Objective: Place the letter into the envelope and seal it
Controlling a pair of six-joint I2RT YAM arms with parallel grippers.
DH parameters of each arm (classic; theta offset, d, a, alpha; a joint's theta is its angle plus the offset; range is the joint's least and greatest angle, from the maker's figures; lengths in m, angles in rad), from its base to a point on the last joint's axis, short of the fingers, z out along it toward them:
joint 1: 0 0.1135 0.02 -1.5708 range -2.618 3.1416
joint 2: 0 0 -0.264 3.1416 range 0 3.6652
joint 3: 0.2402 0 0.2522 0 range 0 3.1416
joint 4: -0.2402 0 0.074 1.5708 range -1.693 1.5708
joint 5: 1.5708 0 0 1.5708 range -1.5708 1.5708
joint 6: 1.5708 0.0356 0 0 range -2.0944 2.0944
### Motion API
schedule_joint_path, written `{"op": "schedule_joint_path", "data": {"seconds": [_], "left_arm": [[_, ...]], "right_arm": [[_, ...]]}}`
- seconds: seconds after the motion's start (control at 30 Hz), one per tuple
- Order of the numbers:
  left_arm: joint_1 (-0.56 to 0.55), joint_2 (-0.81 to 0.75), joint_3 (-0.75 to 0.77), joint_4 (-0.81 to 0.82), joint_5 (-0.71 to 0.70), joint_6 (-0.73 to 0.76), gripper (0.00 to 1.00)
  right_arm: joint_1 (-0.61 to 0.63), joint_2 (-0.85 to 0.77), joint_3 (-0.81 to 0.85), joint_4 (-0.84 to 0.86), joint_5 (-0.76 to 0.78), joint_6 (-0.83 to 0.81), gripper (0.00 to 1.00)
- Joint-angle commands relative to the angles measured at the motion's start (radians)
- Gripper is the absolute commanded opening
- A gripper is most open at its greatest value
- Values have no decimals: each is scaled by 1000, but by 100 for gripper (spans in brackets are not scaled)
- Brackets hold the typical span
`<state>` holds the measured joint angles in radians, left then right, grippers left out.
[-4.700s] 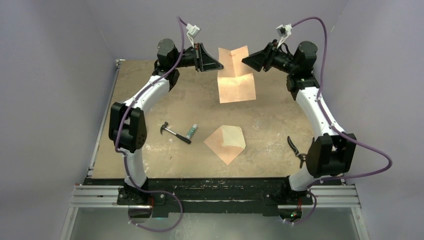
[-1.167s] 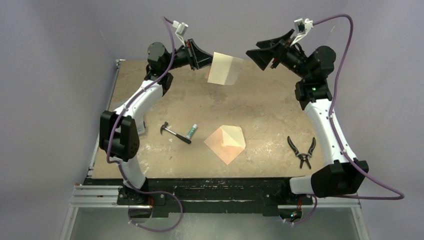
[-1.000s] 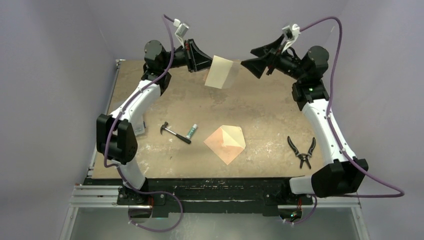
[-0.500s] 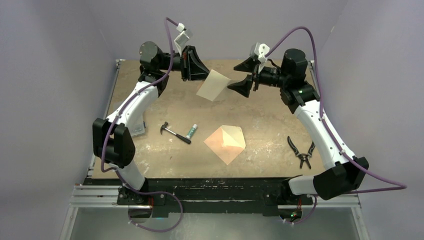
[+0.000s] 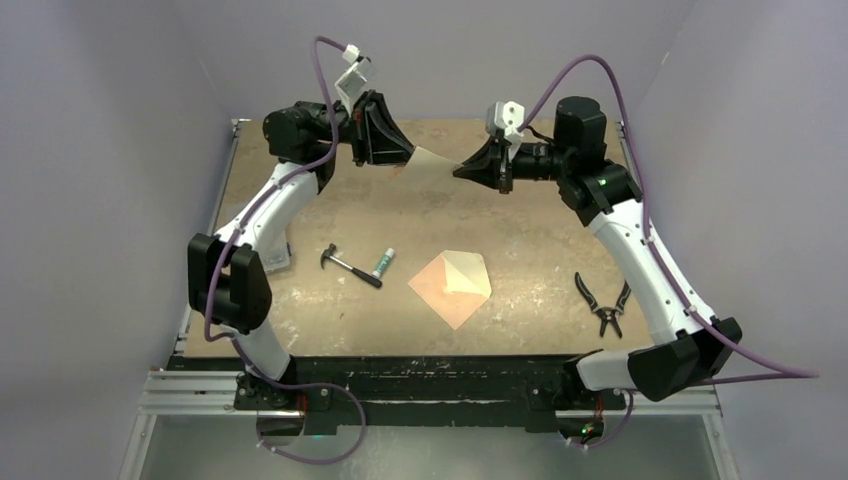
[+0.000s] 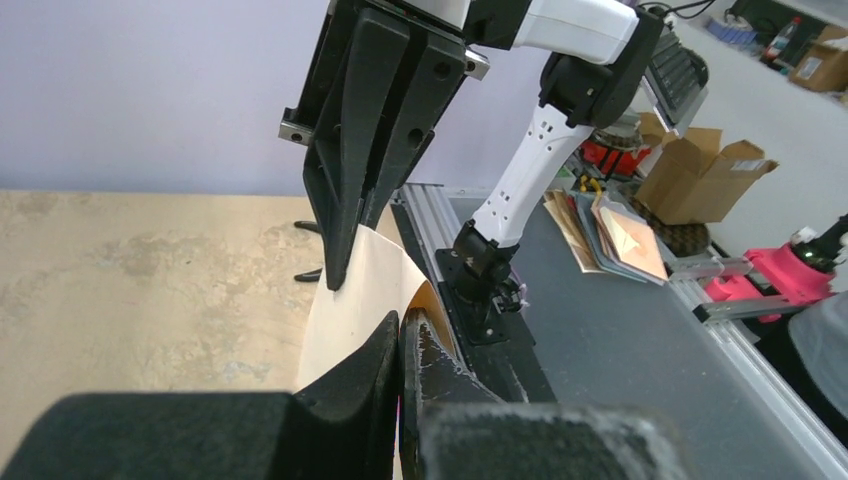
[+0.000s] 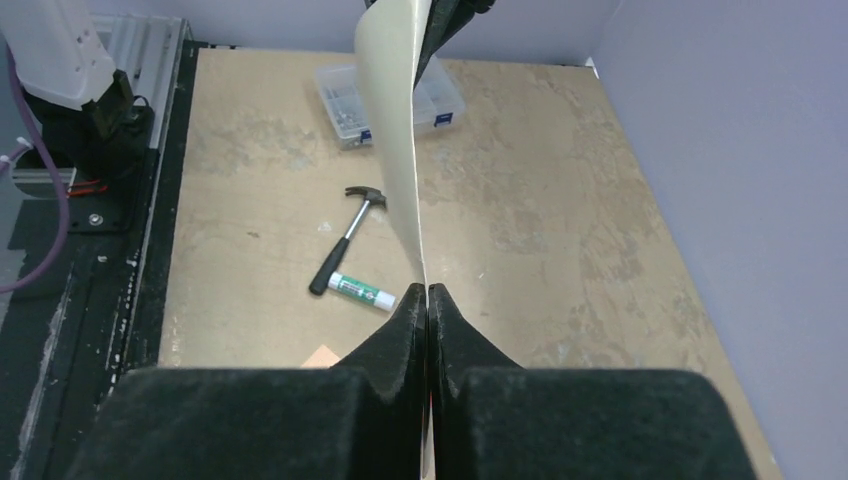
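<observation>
The letter [image 5: 432, 162] is a pale salmon sheet held in the air over the back of the table, its cream side seen from above. My left gripper [image 5: 406, 157] is shut on its left end, with the paper curving out past the fingertips [image 6: 352, 300]. My right gripper [image 5: 459, 172] is shut on the opposite end. In the right wrist view the sheet [image 7: 394, 150] rises from between the closed fingers of the right gripper [image 7: 428, 292]. The envelope [image 5: 452, 286] lies flat on the table nearer the front, with its cream flap open.
A hammer [image 5: 346, 266] and a green-labelled glue stick [image 5: 383, 263] lie left of the envelope. Black pliers [image 5: 603, 301] lie at the right, near the right arm. A clear parts box [image 7: 400, 100] sits by the left edge.
My right gripper swung left to the letter's free end and closed on it. My left gripper turned the sheet until its cream side shows from above.
</observation>
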<state>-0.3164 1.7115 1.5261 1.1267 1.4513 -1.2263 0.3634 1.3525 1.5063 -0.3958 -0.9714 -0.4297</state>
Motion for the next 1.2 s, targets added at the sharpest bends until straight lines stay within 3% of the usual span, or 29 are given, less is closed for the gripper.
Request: {"op": "schedule_joint_path", "data": {"seconds": [0.0, 0.1, 0.17, 0.3, 0.47, 0.53, 0.6, 0.67, 0.73, 0.77, 0.9, 1.0, 1.1, 1.17], "left_arm": [[-3, 85, 73, 407, 9, -363, 0], [-3, 167, 157, 643, 14, -626, 0], [-3, 190, 178, 650, 10, -649, 0], [5, 207, 195, 650, -6, -651, 29], [63, 206, 174, 639, -73, -624, 42], [97, 189, 132, 566, -117, -546, 43], [133, 142, 61, 377, -177, -361, 44], [173, 51, -13, -58, -313, 11, 44], [184, -45, 8, -691, -514, 523, 47], [176, -68, 32, -848, -584, 646, 50], [191, -57, 60, -922, -658, 661, 51], [191, -81, 43, -971, -810, 702, 52], [188, -146, -41, -880, -889, 703, 53], [183, -183, -70, -827, -866, 720, 54]], "right_arm": [[0, -41, 34, -23, 3, -18, 0], [0, -54, 28, -21, 13, -15, 0], [0, -55, 32, -22, 14, -9, 0], [0, -58, 41, -23, 32, 0, 0], [0, -67, 33, -21, 106, 5, 0], [0, -71, 29, -17, 140, 15, 0], [0, -65, 35, -9, 189, 60, 0], [-2, -32, 79, -20, 237, 144, 0], [-3, 13, 116, -16, 241, 218, 0], [-4, 35, 132, -20, 234, 260, 0], [-4, 87, 130, -3, 236, 329, 0], [-4, 79, 93, 64, 213, 390, 0], [-4, 74, 57, 141, 212, 476, 0], [-4, 78, 40, 186, 225, 534, 0]]}}
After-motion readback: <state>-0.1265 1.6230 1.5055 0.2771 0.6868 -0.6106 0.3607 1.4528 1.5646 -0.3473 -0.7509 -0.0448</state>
